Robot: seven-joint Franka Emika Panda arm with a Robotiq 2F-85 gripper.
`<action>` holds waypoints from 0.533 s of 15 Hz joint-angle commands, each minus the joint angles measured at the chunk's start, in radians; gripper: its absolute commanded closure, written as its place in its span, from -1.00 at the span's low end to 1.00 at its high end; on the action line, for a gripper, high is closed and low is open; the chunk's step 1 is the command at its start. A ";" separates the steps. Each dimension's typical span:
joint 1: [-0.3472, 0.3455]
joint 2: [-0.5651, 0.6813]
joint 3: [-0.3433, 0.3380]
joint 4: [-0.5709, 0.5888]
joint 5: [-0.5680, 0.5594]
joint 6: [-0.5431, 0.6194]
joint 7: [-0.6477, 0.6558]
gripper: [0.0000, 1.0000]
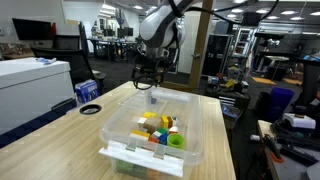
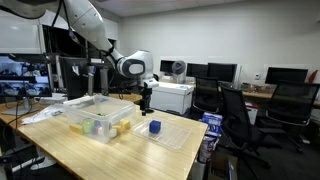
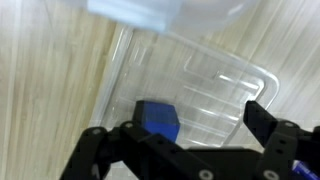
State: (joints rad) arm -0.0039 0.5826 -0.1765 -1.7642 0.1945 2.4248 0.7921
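One big wooden table takes up most of the space, and a white robot arm bends over it. On the table stands a see-through bin with lots of little colored blocks inside. Right beside the bin lies a flat see-through lid. On the lid sits one small blue block, all by itself. The pincer hangs just above the blue block. Its two fingers are spread wide and it holds nothing. So it looks like the blue block is set down on the lid and let go, while the other blocks wait in the bin. Around the table are black chairs, dark screens and a white box, all well away. Nothing stands between the pincer and the blue block. Only the bin is close by.
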 commanded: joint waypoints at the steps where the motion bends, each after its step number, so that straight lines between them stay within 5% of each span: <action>1: 0.068 -0.182 0.031 -0.106 -0.100 -0.114 -0.049 -1.00; 8: 0.116 -0.315 0.144 -0.178 -0.161 -0.260 -0.234 -1.00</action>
State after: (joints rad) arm 0.1174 0.3262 -0.0638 -1.8709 0.0584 2.1913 0.6616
